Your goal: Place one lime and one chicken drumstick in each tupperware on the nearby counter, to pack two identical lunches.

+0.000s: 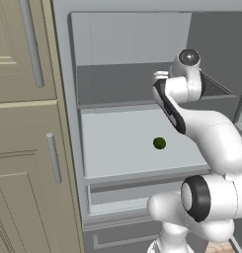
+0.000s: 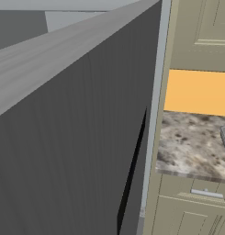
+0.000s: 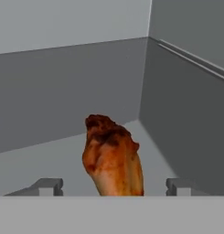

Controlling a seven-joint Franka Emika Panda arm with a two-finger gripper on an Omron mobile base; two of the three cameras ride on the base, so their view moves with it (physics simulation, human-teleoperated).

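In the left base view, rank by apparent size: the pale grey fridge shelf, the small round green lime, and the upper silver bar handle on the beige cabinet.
1. Pale grey fridge shelf, by far.
2. Upper silver bar handle.
3. Small round green lime.
The handle sits nearer the camera, so its lead over the lime may be overstated.

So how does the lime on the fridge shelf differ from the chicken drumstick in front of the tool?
The lime is a small, round, dark green ball; the chicken drumstick is long, lumpy and orange-brown with a charred end. The lime lies alone in the open on its pale shelf, while the drumstick sits between the open tool's fingertips, near a grey corner. Both are inside the grey fridge, not yet on the counter.
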